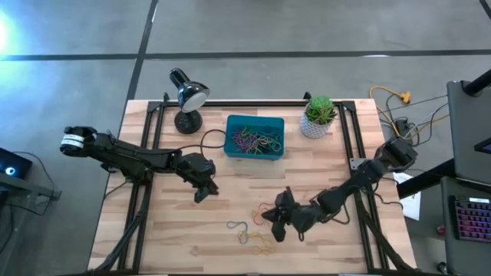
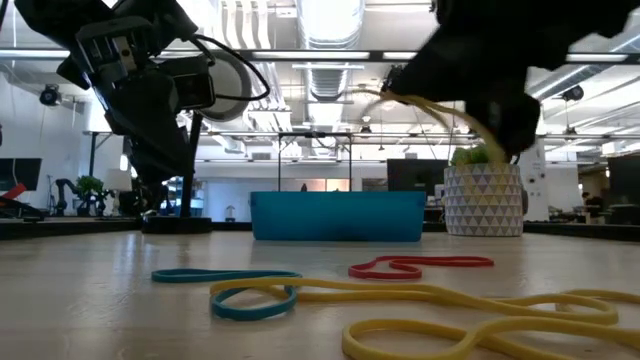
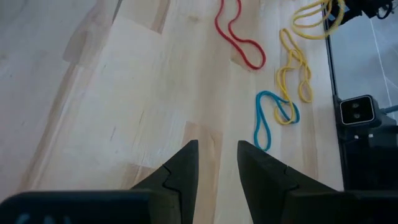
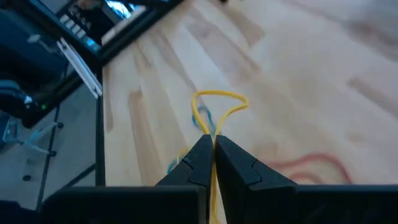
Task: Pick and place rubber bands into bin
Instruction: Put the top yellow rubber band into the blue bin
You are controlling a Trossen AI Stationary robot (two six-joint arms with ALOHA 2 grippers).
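We see the right gripper (image 4: 213, 146), jaws clamped on a yellow rubber band (image 4: 214, 102) looping ahead of them. Left gripper (image 3: 217, 152), jaws part open, empty, above bare bench (image 3: 124, 93).

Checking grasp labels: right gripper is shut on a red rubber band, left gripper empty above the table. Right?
Not quite. The right gripper is shut on a yellow rubber band, not a red one; the right wrist view shows the yellow loop pinched between its fingers. The red rubber band lies on the table. The left gripper is indeed empty above the table.
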